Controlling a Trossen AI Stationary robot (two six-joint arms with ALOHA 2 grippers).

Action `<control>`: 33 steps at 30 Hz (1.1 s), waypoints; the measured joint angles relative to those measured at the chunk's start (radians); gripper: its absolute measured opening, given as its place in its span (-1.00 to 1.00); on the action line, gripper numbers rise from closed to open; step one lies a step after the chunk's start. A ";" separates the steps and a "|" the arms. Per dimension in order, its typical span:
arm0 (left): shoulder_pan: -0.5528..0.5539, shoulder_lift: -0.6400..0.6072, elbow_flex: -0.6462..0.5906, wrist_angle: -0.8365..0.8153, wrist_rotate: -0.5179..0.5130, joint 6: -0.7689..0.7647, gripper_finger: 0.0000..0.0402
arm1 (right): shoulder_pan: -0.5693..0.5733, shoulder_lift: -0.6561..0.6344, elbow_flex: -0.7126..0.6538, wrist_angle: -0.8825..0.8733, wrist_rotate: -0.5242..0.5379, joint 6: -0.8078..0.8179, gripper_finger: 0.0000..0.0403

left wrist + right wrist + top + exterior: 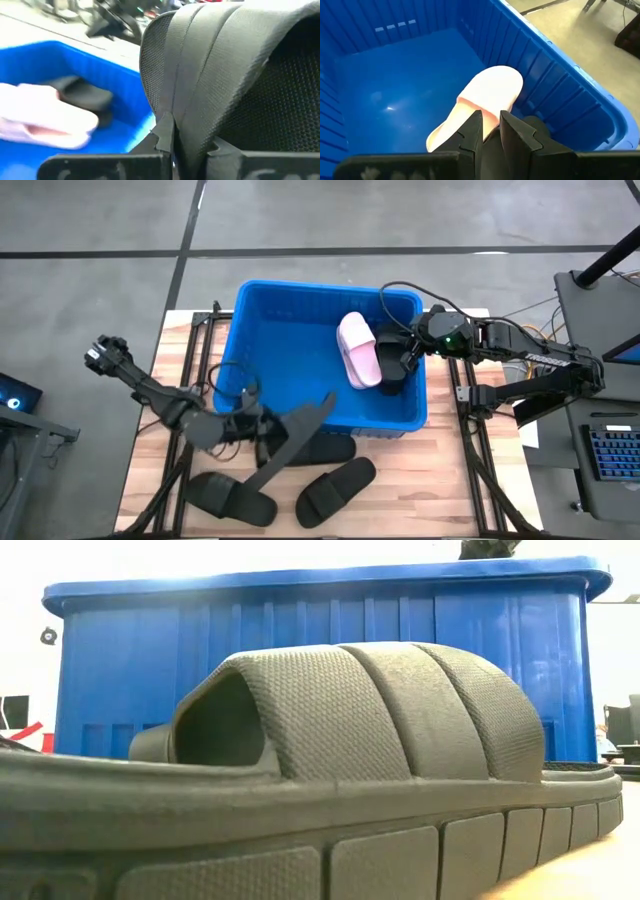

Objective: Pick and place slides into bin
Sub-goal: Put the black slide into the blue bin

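On the left, the left gripper (262, 428) is clamped on a black slide (300, 428) by its strap, holding it lifted over the near wall of the bin (262, 300), so this one looks about to go in. Below it, three more black slides lie on the table: one at the near left (232, 496), one tucked against the bin's near wall (325, 448), one near centre (335, 487). Further right, the pink slide (358, 350) already rests inside the bin beside a black slide (393, 370). The right gripper (491, 131) hangs over the black slide in the bin with fingers nearly together, apparently holding nothing. The wooden table (440, 480) stands on grey concrete floor (100, 220), with a keyboard (612, 455) at the far right.
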 joint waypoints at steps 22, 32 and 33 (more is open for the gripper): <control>0.445 0.001 0.011 0.091 -0.209 0.439 -0.99 | -0.001 0.001 0.000 0.008 0.016 0.160 -0.72; 0.696 0.005 0.051 -0.169 -0.037 0.439 -0.99 | -0.002 0.000 0.000 0.060 0.127 0.311 -0.72; 0.712 0.011 0.063 -0.205 -0.018 0.438 -0.99 | -0.002 0.000 0.000 0.076 0.144 0.317 -0.72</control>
